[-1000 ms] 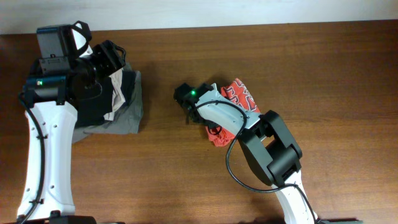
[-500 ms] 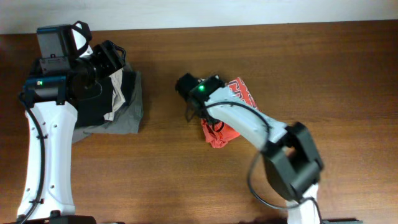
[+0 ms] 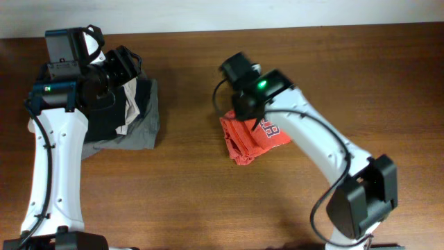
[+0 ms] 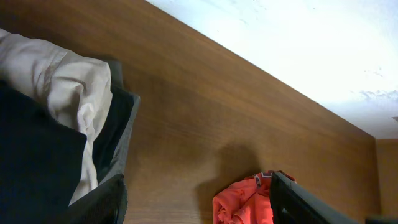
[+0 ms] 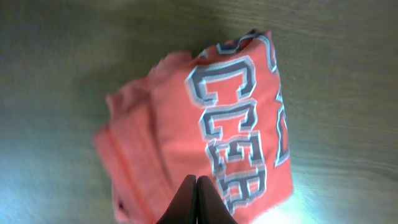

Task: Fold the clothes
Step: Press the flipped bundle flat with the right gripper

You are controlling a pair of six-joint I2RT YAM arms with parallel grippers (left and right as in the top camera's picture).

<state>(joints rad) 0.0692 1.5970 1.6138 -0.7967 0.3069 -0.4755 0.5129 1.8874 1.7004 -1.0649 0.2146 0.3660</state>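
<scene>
The clothes, a red-orange T-shirt [image 3: 251, 142], lie bunched in a rough fold at mid-table, the white block lettering [image 5: 239, 130] facing up. My right gripper [image 5: 196, 182] hovers well above the shirt, shut, its fingertips pressed together with no cloth between them. In the overhead view the right wrist [image 3: 258, 87] sits over the shirt's far edge. My left gripper [image 4: 199, 208] is open and holds nothing. It stays at the far left over the pile of other garments, and the shirt [image 4: 239, 200] shows between its fingers in the distance.
A pile of folded black, beige and grey garments [image 3: 135, 114] lies at the left under the left arm. The table's far edge meets a white wall [image 4: 280, 37]. Bare wood [image 3: 187, 180] separates the pile from the shirt.
The right arm has lifted and swung from the shirt's left side to its far edge. Its jaws opened and then shut empty. The shirt's lettered part now lies nearer. The left arm stayed still.
</scene>
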